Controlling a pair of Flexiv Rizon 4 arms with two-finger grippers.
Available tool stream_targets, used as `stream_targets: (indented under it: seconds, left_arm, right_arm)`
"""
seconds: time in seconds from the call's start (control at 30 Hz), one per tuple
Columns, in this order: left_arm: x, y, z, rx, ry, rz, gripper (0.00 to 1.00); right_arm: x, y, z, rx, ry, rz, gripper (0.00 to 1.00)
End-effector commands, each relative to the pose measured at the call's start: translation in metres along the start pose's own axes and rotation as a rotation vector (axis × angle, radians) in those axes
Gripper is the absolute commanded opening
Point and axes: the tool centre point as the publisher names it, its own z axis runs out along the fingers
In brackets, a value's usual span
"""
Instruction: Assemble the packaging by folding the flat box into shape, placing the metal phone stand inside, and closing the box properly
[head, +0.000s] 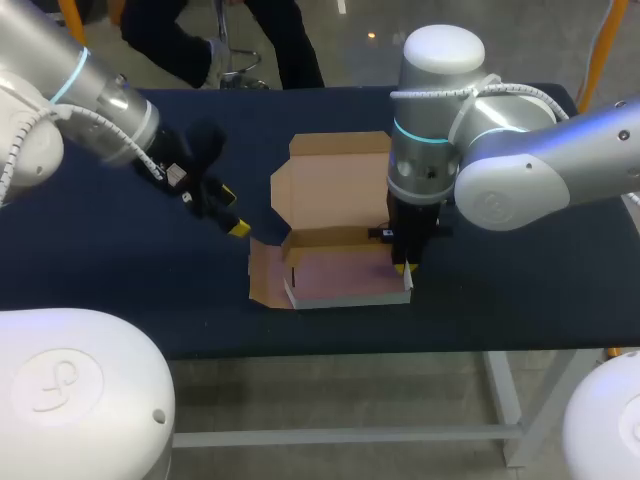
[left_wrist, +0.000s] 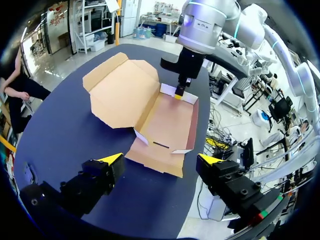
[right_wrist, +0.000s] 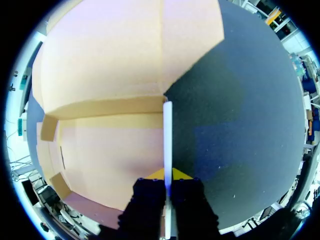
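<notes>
The left end effector (head: 237, 227) was held released, its fingers spread wide, well above the worktop (head: 150, 290) and just beside the box's left edge. It was judged to be moving there as a ready helper, near enough to reach the left flap without crowding the fold on the far side. Nothing was gripped by it.

The box (head: 340, 272) lay near the middle of the worktop, half formed. Its left flap (head: 265, 272) was spread flat on the worktop, not yet raised. The lid (head: 335, 180) was thrown open and lay back behind the base, its small side tabs unfolded. The back wall (head: 330, 238) and the front wall (head: 345, 297) were seen standing, so that a shallow tray was partly made. A narrow slot (left_wrist: 161, 144) was visible in the floor near the left end. The cardboard looked plain brown inside, with pale outer faces and cut edges, and was judged thin and easily creased. No stand was seen in any view.

The right wall (right_wrist: 167, 130) was stood upright and seen edge-on between the yellow tips. The right end effector (head: 405, 268) was clenched on that wall from both sides, pointing straight down from above. The hold was judged to pin the wall vertical, so that the fold could set and the corner tabs could be tucked.
</notes>
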Motion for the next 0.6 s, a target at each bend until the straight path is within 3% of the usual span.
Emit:
stream_targets:
  seconds: [0.03, 0.13, 0.2, 0.6]
  left_arm:
    - [0.0098, 0.0119, 0.007, 0.219, -0.091, -0.92, 1.0]
    - [0.0138, 0.0139, 0.0085, 0.274, -0.106, -1.03, 1.0]
    - [0.0152, 0.0164, 0.004, 0.259, -0.215, -1.085, 1.0]
    - [0.0152, 0.0164, 0.004, 0.259, -0.215, -1.085, 1.0]
  right_arm:
    - [0.0, 0.0002, -0.0004, 0.002, -0.001, -0.001, 0.0]
    - [0.0, 0.0002, -0.0004, 0.002, -0.001, -0.001, 0.0]
    - [0.0, 0.0002, -0.0004, 0.002, -0.001, -0.001, 0.0]
    - [0.0, 0.0002, -0.0004, 0.002, -0.001, -0.001, 0.0]
